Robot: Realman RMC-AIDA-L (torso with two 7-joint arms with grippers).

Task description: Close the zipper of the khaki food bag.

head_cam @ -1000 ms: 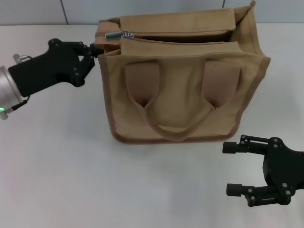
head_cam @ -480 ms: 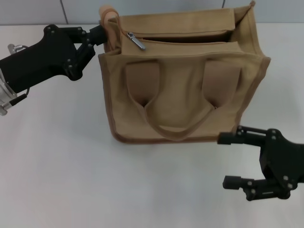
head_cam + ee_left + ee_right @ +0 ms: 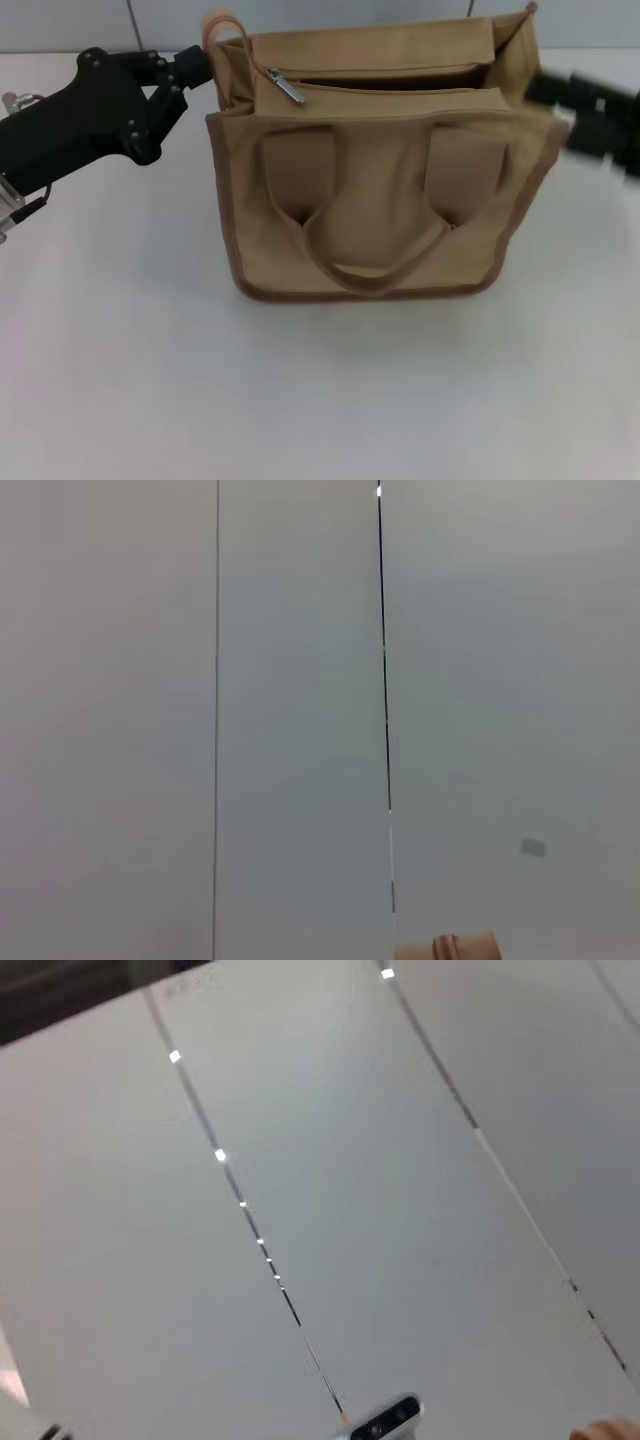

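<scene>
Spreading pale and matte under everything, the table (image 3: 300, 400) runs back to a grey panelled wall (image 3: 300, 15) with thin vertical seams. Both wrist views look onto grey wall panels split by dark seam lines; a scrap of tan fabric shows at the edge of the left wrist view.

The left tool (image 3: 195, 68) reaches in from the robot's left, its black fingers drawn narrow and pinched on the small side loop (image 3: 215, 30), which stands up in an arch just beyond the fingertips. The khaki food bag (image 3: 385, 170) stands upright on the table directly beside this tool, its near corner touching the fingertips. Its wide strap handle hangs down the front panel, and brown piping runs round the edges.

The zipper (image 3: 380, 85) runs along the bag's top panel, away from the left tool toward the right tool. Its silver pull tab (image 3: 286, 88) lies near the end closest to the left tool, and past it the zip line gapes as a dark slot.

The right tool (image 3: 590, 115) is a dark blur at the bag's far upper corner, on the side opposite the left tool. Whether it touches the bag is unclear, and I cannot tell how far its fingers are spread or whether they hold anything.
</scene>
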